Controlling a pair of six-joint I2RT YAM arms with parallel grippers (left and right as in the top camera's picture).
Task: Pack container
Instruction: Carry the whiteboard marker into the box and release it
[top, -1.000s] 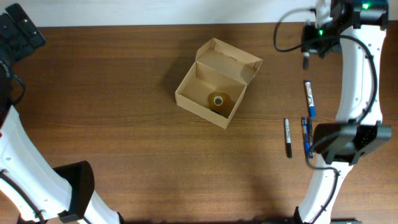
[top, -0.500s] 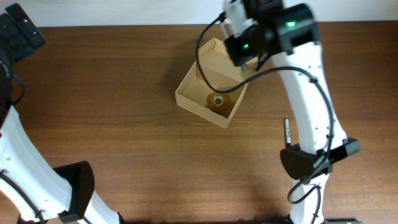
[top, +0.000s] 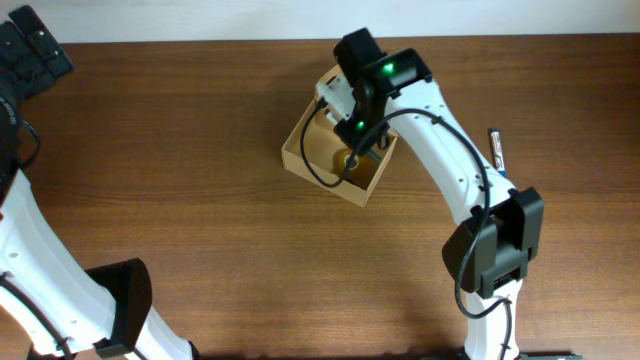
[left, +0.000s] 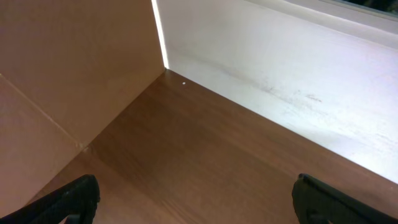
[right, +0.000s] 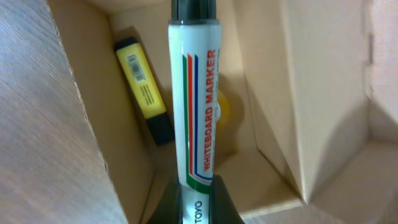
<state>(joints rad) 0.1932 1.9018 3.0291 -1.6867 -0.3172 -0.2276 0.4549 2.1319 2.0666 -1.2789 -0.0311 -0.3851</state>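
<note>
Container open, right arm over it, right claw pinching whiteboard marker

Brown wooden table, white wall

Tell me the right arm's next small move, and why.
Probably lower slightly and open the right pincer. It is shut on the whiteboard marker, which hangs directly over the open container, above the yellow highlighter already inside, so releasing should drop it in.
</note>
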